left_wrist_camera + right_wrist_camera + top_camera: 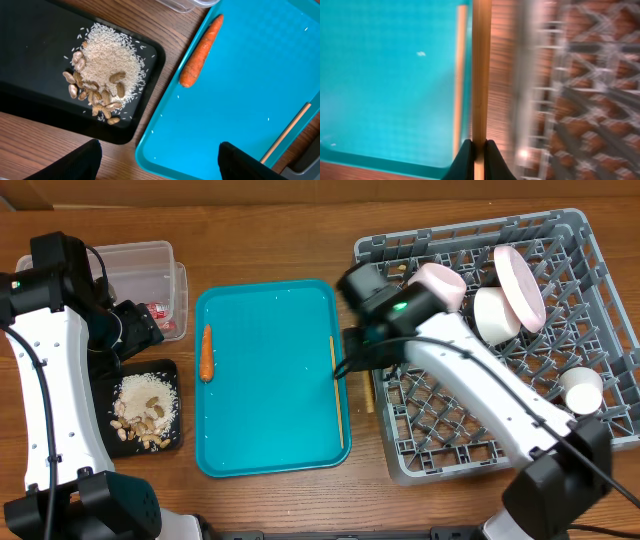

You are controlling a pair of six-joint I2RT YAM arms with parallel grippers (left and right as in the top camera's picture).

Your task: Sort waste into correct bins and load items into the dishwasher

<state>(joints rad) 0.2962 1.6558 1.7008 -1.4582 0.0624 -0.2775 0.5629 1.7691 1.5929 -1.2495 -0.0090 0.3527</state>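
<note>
Lying straight on wooden table [300,230]: clear tub [140,248], black tray [30,60], teal tray [270,380], grey dish rack [440,450].

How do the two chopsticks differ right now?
The held chopstick is pinched in the shut right gripper, over the table between teal tray and dish rack; the loose chopstick lies free on that tray, along its rack-side edge. Both are thin, wooden, roughly parallel.

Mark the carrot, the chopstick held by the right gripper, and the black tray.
carrot [201,50], left wrist view, middle of its body
held chopstick [481,75], right wrist view, middle of its shaft
black tray [30,45], left wrist view, bare floor
</note>
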